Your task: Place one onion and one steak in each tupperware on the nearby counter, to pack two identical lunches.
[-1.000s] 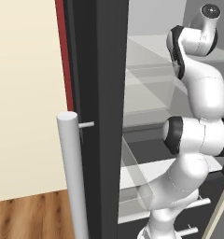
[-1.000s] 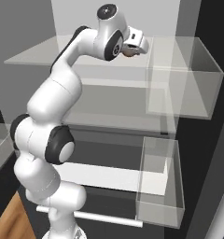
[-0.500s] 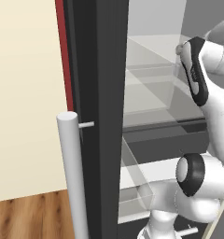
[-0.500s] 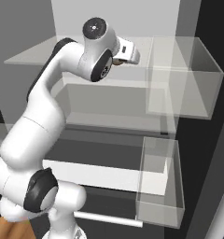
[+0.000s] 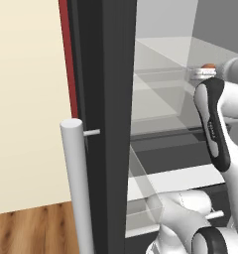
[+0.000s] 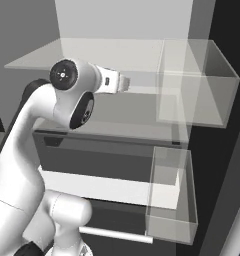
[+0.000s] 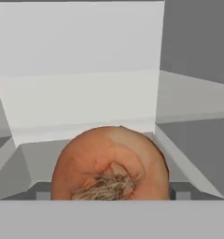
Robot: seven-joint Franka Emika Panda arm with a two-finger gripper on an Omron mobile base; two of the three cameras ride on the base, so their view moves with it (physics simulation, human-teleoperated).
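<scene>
Orange-brown onion (image 7: 111,163) sits close before the gripper; fridge shelf (image 7: 76,100) behind

Faint small writing is showing on the dark band of the robot arm in these pictures.

No letter, number, brand or sign is appearing on the clear glass shelves of the open fridge (image 6: 192,85), on the dark fridge door with its grey round bar handle (image 5: 77,188), or on the orange-brown round onion (image 7: 111,165) in the hand view; all these surfaces are looking plain.
</scene>
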